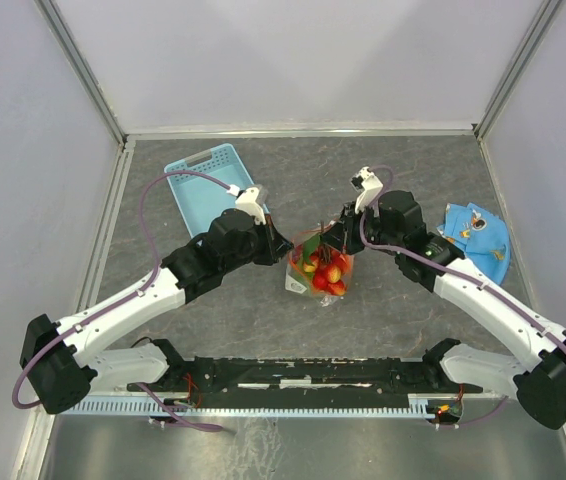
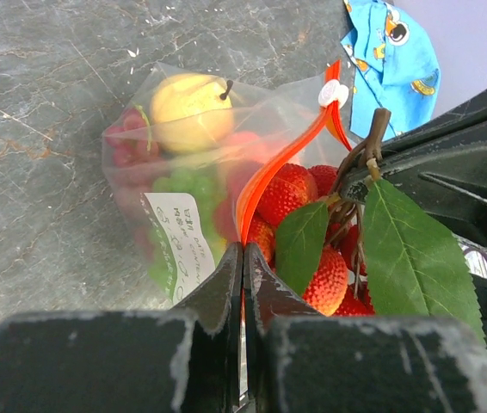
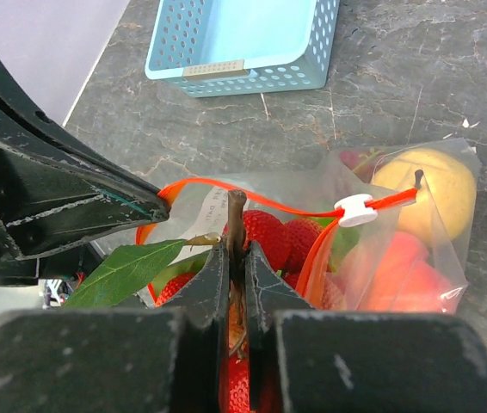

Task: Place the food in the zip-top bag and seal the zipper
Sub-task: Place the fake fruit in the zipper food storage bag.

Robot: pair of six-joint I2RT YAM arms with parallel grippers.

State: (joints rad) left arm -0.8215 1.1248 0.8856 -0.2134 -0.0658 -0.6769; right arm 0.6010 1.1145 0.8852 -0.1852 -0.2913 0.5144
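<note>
zip-top bag (image 2: 140,198) clear crinkly plastic | basket (image 3: 252,34) smooth plastic | table (image 2: 46,129) matt, marbled

The right pincer (image 3: 237,258) is pinching a brown stem (image 3: 237,211) over the open mouth of the zip-top bag (image 3: 433,267), while the blue basket (image 3: 243,34) is sitting beyond the bag.

**Top view:** even, diffuse light is falling from above onto the table (image 1: 233,310). The arms (image 1: 143,290) are casting only faint, soft-edged shadows. The metal ledge (image 1: 293,450) at the near edge is throwing back a pale glare, and the wall rails (image 1: 83,70) are rendering straight into the corners.

**Wrist views:** the dark fingers (image 2: 218,292) nearest the lens are reading slightly soft and murky. The bag (image 2: 132,181) and food (image 2: 190,110) are rendering sharp and saturated, with the film catching a mild sheen.
</note>
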